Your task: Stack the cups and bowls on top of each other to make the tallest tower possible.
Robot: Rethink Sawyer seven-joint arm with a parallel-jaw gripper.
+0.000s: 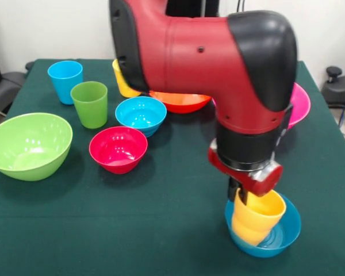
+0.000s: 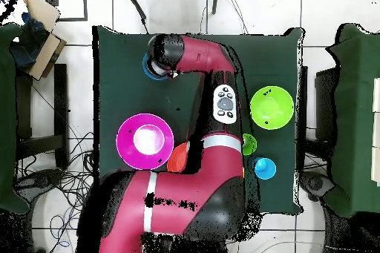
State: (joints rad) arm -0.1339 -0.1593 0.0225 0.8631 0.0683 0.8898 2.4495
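Note:
My gripper (image 1: 242,196) hangs over the front right of the table, shut on the squat yellow-orange cup (image 1: 256,219). The cup is tilted and sits low inside a small blue bowl (image 1: 286,233). Two black fingers show, at the cup's rim. In the overhead view the wrist covers the cup, and only an edge of that blue bowl (image 2: 148,68) shows. The other pieces stand singly: a light blue cup (image 1: 65,80), a green cup (image 1: 90,103), a yellow cup (image 1: 123,84), a red bowl (image 1: 118,149) and a second blue bowl (image 1: 141,114). No tower shows.
A large lime green bowl (image 1: 29,144) stands at the left edge. A wide orange bowl (image 1: 181,102) and a large pink bowl (image 1: 299,106) sit partly hidden behind my arm. The green cloth covers the table (image 1: 161,230).

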